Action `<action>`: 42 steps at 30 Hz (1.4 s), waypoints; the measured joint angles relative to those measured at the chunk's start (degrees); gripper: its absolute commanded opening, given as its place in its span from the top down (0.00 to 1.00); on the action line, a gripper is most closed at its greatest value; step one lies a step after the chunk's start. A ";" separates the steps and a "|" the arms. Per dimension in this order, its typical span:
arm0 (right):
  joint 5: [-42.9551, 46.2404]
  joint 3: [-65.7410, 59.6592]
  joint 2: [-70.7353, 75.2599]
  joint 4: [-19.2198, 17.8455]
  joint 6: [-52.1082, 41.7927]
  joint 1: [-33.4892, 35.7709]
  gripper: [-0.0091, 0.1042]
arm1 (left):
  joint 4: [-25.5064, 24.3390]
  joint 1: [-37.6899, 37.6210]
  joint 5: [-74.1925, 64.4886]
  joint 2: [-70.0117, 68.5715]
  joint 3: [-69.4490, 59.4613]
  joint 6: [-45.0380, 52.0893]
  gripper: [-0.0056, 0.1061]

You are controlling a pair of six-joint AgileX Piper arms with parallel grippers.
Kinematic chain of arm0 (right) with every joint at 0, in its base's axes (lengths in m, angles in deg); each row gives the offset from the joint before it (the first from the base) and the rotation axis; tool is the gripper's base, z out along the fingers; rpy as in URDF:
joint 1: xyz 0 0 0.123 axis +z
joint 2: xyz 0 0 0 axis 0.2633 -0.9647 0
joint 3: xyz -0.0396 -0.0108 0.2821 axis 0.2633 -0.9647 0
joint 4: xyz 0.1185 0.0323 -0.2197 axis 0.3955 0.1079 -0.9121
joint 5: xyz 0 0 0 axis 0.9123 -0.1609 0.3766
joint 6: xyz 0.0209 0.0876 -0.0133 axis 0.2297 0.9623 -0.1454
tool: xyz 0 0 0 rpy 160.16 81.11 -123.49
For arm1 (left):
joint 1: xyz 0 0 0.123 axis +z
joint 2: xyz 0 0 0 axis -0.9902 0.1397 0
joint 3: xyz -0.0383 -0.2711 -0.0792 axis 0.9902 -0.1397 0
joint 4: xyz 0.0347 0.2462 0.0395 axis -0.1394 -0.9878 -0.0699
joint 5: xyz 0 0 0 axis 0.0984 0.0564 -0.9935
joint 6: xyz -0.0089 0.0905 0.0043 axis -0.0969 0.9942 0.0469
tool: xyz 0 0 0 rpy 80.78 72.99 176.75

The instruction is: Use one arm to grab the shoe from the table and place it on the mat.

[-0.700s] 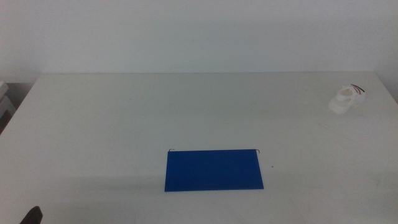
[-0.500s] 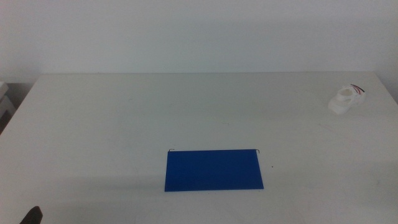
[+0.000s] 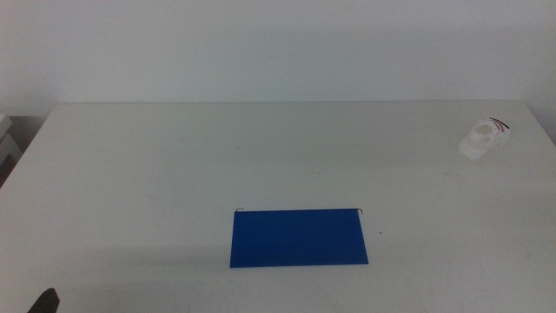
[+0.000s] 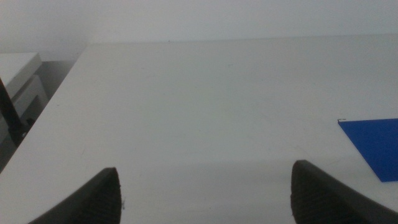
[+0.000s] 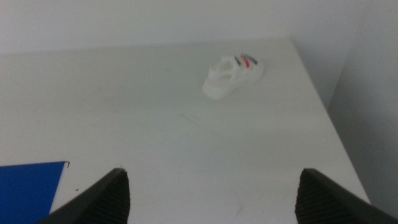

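The small white shoe [image 3: 485, 139] with black and red straps lies on the white table [image 3: 174, 174] near its far right corner; it also shows in the right wrist view [image 5: 233, 76]. The dark blue mat [image 3: 298, 236] lies flat at the front middle, and its corners show in the left wrist view [image 4: 376, 146] and the right wrist view [image 5: 28, 186]. My left gripper [image 4: 208, 199] is open and empty over the table's front left; only a dark tip [image 3: 45, 303] shows in the middle view. My right gripper [image 5: 214, 199] is open and empty, well short of the shoe, and out of the middle view.
A white wall stands behind the table. A pale cabinet [image 3: 7, 143] stands off the table's left edge, and also shows in the left wrist view [image 4: 18, 81]. The table's right edge runs close by the shoe.
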State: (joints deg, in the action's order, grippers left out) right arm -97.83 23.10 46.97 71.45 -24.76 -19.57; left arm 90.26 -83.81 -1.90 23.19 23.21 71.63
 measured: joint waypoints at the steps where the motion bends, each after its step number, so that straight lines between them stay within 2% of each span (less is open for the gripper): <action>1: -0.87 1.75 -2.43 0.00 0.00 0.00 0.15 | 0.00 0.00 0.00 0.00 0.00 0.00 0.11; 5: -2.98 8.77 -12.18 0.13 1.26 0.00 0.15 | 0.00 0.00 0.00 0.00 0.00 0.00 0.11; 14: -9.34 28.99 -36.71 -0.78 17.03 0.00 0.15 | 0.00 0.00 0.00 0.00 0.00 0.00 0.11; 18: -15.92 39.77 -49.29 -3.91 26.70 0.00 0.15 | 0.00 0.00 0.00 0.00 0.00 0.00 0.11; 22: -21.03 50.79 -61.15 -6.56 31.43 0.00 0.15 | 0.00 0.00 0.00 0.00 0.00 0.00 0.11; 27: -23.47 60.84 -72.92 -7.14 34.83 0.00 0.15 | 0.00 0.00 0.00 0.00 0.00 0.00 0.11; 38: -23.42 65.18 -81.08 -6.69 37.21 0.00 0.15 | 0.00 0.00 0.00 0.00 0.00 0.00 0.11; 42: -19.68 65.29 -81.08 -6.76 39.30 -0.05 0.15 | 0.00 0.00 0.00 0.00 0.00 0.00 0.11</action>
State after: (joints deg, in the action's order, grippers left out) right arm -117.51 88.40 -34.12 64.69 14.54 -19.62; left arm 90.26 -83.81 -1.90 23.19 23.21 71.63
